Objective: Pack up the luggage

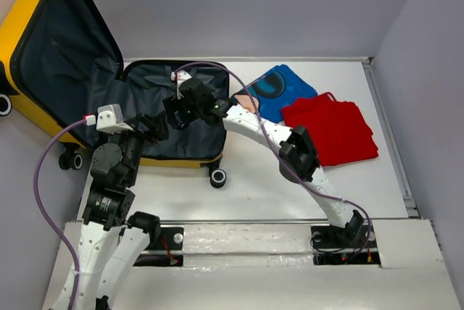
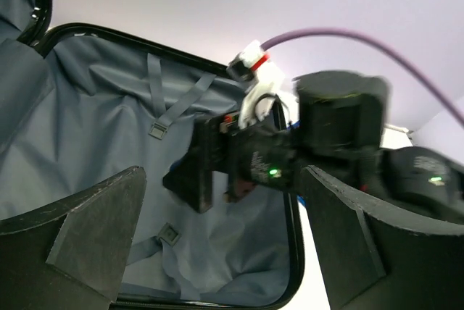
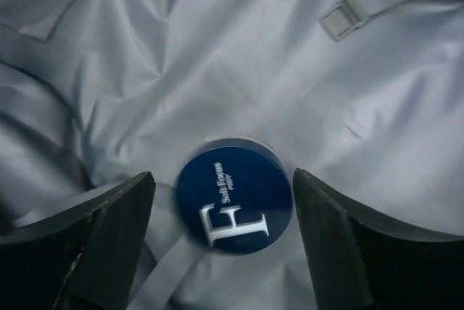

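A: Right gripper (image 3: 223, 177)?
B: Jaws spread. Round blue tin (image 3: 233, 205) sits btwn them on the grey lining of the luggage (image 3: 217, 49). There's a gap at one finger; the other's just beside the tin, contact unclear.
A: Left gripper (image 2: 223, 174)?
B: Jaws wide. Open luggage lies just beyond them, w/ the right gripper straight ahead.
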